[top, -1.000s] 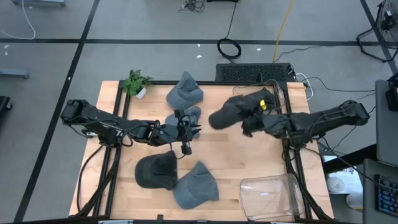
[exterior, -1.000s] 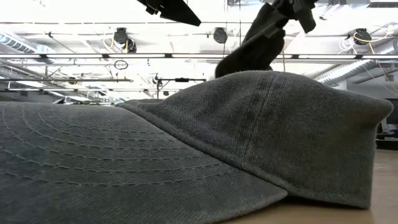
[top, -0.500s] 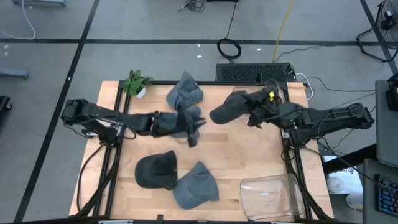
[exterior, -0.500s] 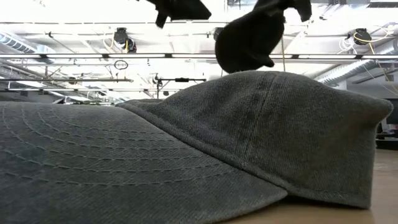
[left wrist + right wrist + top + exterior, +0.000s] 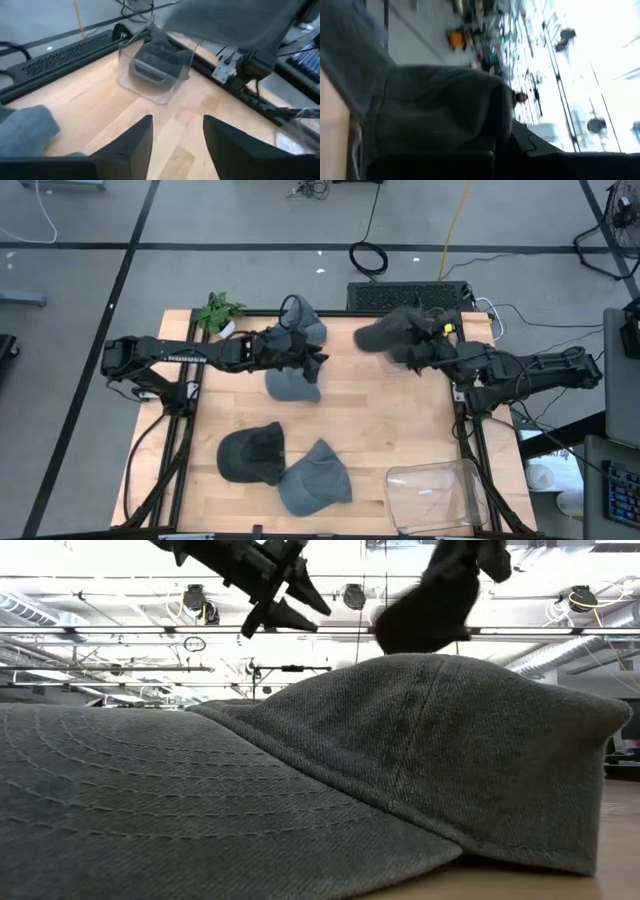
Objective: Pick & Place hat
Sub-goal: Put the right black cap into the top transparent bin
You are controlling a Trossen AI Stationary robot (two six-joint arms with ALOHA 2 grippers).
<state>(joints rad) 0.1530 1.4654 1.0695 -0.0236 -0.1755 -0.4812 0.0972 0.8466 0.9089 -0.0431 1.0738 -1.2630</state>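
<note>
While the right gripper [image 5: 425, 352] carries its load, the change is on the left side. High view: the left gripper [image 5: 314, 364] has moved toward the back of the table [image 5: 400, 430] and now hangs over a grey hat [image 5: 293, 386] that lies free on the wood, apart from the fingers; a moment ago that gripper sat narrower near the table middle. The dark hat [image 5: 392, 334] has gone backward too and is raised over the back right of the table, pinched at one end by the closed right gripper. Its long axis runs roughly across the table, free end toward the left arm. The clear bin [image 5: 435, 495] stands at the front right corner, well apart, and looks empty. Low view: the left gripper [image 5: 300, 618] is high with jaws parted, holding nothing; the dark hat [image 5: 430, 610] hangs steeply from above, bulk downward; a cap [image 5: 400, 760] fills the foreground. Left wrist view: both fingers [image 5: 130, 145] stand apart with bare wood between, the bin [image 5: 155, 65] beyond; whether anything is in it, cannot tell. Right wrist view: the dark hat [image 5: 435, 115] fills much of the left half of the frame. Judgement: the left side has let go; the dark hat is mid-carry, placing not yet done.
</note>
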